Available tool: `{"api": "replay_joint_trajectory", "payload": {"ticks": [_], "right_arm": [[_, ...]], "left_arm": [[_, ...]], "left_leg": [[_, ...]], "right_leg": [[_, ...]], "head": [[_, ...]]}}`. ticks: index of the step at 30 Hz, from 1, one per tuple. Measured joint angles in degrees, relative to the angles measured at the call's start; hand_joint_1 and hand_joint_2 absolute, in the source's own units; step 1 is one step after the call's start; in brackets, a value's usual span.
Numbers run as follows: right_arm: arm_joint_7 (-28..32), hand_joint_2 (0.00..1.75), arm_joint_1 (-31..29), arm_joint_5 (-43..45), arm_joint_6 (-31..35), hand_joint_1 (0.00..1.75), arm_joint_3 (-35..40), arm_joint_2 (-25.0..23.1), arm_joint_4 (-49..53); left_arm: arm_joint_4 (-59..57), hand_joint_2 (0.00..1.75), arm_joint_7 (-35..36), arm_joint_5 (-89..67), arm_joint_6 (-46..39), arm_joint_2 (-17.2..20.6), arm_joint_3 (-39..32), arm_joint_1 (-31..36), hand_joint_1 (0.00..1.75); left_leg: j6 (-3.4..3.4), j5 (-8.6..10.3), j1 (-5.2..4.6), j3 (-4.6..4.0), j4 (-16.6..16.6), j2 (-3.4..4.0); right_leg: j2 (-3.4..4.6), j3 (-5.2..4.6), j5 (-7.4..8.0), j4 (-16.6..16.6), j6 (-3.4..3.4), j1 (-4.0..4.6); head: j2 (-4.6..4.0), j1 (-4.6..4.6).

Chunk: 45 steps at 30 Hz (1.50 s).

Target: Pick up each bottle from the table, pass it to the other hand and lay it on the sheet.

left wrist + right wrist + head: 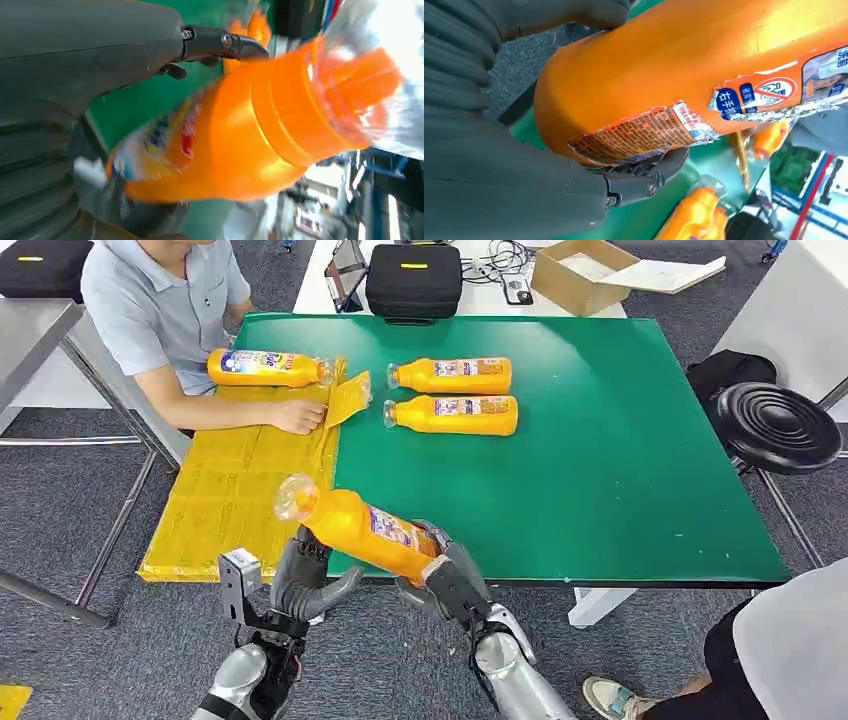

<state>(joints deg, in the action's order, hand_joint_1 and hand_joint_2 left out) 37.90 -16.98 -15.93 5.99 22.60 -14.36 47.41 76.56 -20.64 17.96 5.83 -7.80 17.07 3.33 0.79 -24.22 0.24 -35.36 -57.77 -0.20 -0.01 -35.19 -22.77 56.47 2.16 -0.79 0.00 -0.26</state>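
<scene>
Green desk [620, 490]: right hand [450, 575] grips bottle [365, 530], left hand [305, 575] open beneath; handover next, left must close.

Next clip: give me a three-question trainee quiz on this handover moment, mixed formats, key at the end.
1. True or false: the right hand grips the base end of the raised orange bottle.
2. How many orange bottles lie on the green table? A) one B) two C) four
3. Fill in: one bottle already lies on the yellow ____, beside a person's hand.

Key: 1 true; 2 B, the pair; 3 sheet. The left hand sits under the raised bottle's neck end.
</scene>
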Motion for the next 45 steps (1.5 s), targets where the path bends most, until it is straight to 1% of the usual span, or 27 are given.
{"api": "replay_joint_trajectory", "payload": {"ticks": [2,10,11,12,13,14,18,19,20,23,24,25,26,30,31,34,37,42,45], "right_arm": [[0.29,1.75,-0.03,-0.4,0.04,1.75,1.12,-0.44,-0.09],[1.16,1.75,-0.66,-1.23,-0.22,1.75,5.88,-2.06,-0.87],[1.14,1.75,-0.95,-1.23,-0.2,1.75,6.28,-2.06,-0.98],[1.14,1.75,-1.18,-1.23,-0.2,1.75,6.49,-2.06,-1.07],[1.12,1.75,-1.43,-1.23,-0.2,1.75,6.78,-2.06,-1.11],[1.12,1.75,-1.6,-1.25,-0.2,1.75,6.96,-2.06,-1.16],[0.92,1.75,-2.52,-1.03,-0.44,1.75,7.98,-2.08,-1.53],[0.88,1.75,-2.65,-1.01,-0.55,1.59,8.16,-2.08,-1.55],[0.83,1.75,-2.76,-0.99,-0.57,1.48,8.46,-2.08,-1.57],[0.68,1.75,-2.84,-0.75,-0.72,1.43,9.29,-2.06,-1.62],[0.68,1.75,-2.86,-0.64,-0.74,1.33,9.51,-2.04,-1.62],[0.68,1.75,-2.85,-0.44,-0.9,1.15,9.71,-1.99,-1.62],[0.68,1.75,-2.83,-0.24,-1.11,0.0,9.88,-1.93,-1.62],[0.24,1.75,-2.59,0.46,-2.32,0.0,10.91,-1.58,-1.4],[0.15,0.0,-2.31,0.48,-2.32,0.0,11.11,-1.51,-1.25],[0.04,0.0,-1.62,0.46,-1.55,0.0,11.39,-1.33,-0.41],[0.26,0.0,-1.02,0.0,0.56,0.0,11.7,-0.77,1.02],[0.94,0.0,1.13,-0.96,2.35,0.0,11.98,0.35,4.91],[1.81,0.0,2.44,-3.95,6.56,0.0,12.78,1.42,8.42]], "left_arm": [[0.0,1.75,0.77,1.61,1.43,-0.09,0.31,0.18,0.0],[0.0,1.75,1.4,3.48,2.46,-0.33,1.79,1.9,0.0],[-0.02,1.75,1.4,3.48,2.46,-0.33,1.92,2.11,0.05],[-0.02,1.75,1.4,3.48,2.46,-0.33,1.95,2.26,1.24],[-0.07,1.75,1.4,3.53,2.44,-0.31,1.95,2.45,1.24],[-0.2,1.75,1.4,3.53,2.46,-0.31,1.97,2.69,1.75],[-1.05,1.75,0.77,3.48,1.78,-0.31,1.97,3.42,1.75],[-1.05,1.75,0.42,3.31,1.36,-0.31,1.97,3.48,1.75],[-1.14,1.75,0.11,3.16,0.97,-0.31,1.97,3.55,1.75],[-1.38,1.75,-0.57,2.98,-0.04,-0.31,1.92,3.88,1.75],[-1.46,1.75,-0.74,2.87,-0.27,-0.31,1.88,3.96,1.75],[-1.55,1.75,-0.81,2.72,-0.5,-0.31,1.79,4.06,1.75],[-1.72,1.75,-0.83,2.54,-0.67,-0.28,1.69,4.19,1.75],[-2.08,1.75,-0.76,1.87,-1.19,-0.22,1.31,4.93,1.75],[-2.21,1.75,-0.65,1.89,-1.17,-0.2,1.22,5.24,1.75],[-2.62,1.75,0.25,3.42,-0.16,0.0,1.01,5.64,1.75],[-3.36,1.75,1.44,5.01,0.91,0.31,0.29,6.41,1.75],[-5.55,1.75,2.41,3.74,-0.98,1.62,-1.38,8.62,1.75],[-7.62,1.75,3.08,0.78,-3.77,2.63,-2.25,10.71,1.75]], "left_leg": [[0.0,0.0,0.0,0.0,0.0,0.0],[-0.01,0.01,0.01,0.0,0.0,0.0],[0.0,0.01,0.01,0.0,0.0,0.0],[0.0,0.01,0.01,0.0,0.0,0.0],[0.0,0.02,0.0,0.0,0.0,0.0],[0.0,0.02,0.0,0.0,0.0,0.0],[0.01,0.02,0.0,-0.01,0.0,0.0],[0.0,0.02,0.0,-0.01,0.0,0.0],[0.0,0.02,0.0,-0.01,0.0,0.0],[0.0,0.02,0.0,-0.01,0.0,0.0],[0.0,0.01,0.0,-0.01,0.0,0.0],[0.0,0.01,0.0,-0.01,0.0,0.0],[0.0,0.01,0.0,-0.01,0.0,0.0],[0.0,0.02,0.0,-0.01,0.0,0.0],[0.0,0.02,0.0,-0.01,0.0,-0.02],[0.0,0.02,0.0,-0.01,0.0,-0.01],[0.0,0.02,0.0,-0.01,0.0,-0.01],[0.0,0.02,0.0,-0.03,0.0,-0.02],[-0.01,0.03,0.0,-0.04,0.0,-0.07]], "right_leg": [[0.0,-0.01,0.0,0.0,0.0,0.01],[0.0,0.0,0.0,0.01,0.0,0.02],[-0.01,0.0,0.0,0.01,0.0,0.01],[-0.01,0.0,0.0,0.01,0.0,0.01],[0.0,0.0,0.0,0.01,0.0,0.0],[0.0,0.0,0.01,0.01,0.0,0.0],[0.0,0.0,0.01,0.01,0.0,-0.01],[0.0,0.0,0.01,0.01,0.0,-0.01],[0.0,0.0,0.01,0.01,0.0,-0.01],[0.0,-0.01,0.01,0.01,0.0,0.0],[0.0,-0.01,0.0,0.0,0.0,0.0],[0.0,-0.01,0.0,0.01,0.0,0.01],[0.0,-0.01,0.0,0.0,0.0,0.01],[0.0,-0.01,0.0,0.01,0.0,0.01],[-0.01,0.0,0.0,0.01,0.0,0.01],[0.0,0.0,0.0,0.01,0.0,0.01],[-0.01,0.0,0.01,0.01,0.0,0.0],[-0.02,0.0,0.01,0.01,0.0,0.01],[-0.05,-0.01,0.01,0.01,0.0,0.01]], "head": [[0.0,0.0],[0.0,0.0],[0.0,0.0],[0.0,0.0],[0.0,0.0],[0.0,0.0],[0.0,0.0],[0.0,0.0],[0.0,0.0],[0.0,0.0],[0.0,0.0],[0.0,0.0],[0.0,0.0],[0.0,0.0],[0.0,0.02],[0.0,0.0],[0.0,0.0],[0.0,0.0],[0.0,0.04]]}}
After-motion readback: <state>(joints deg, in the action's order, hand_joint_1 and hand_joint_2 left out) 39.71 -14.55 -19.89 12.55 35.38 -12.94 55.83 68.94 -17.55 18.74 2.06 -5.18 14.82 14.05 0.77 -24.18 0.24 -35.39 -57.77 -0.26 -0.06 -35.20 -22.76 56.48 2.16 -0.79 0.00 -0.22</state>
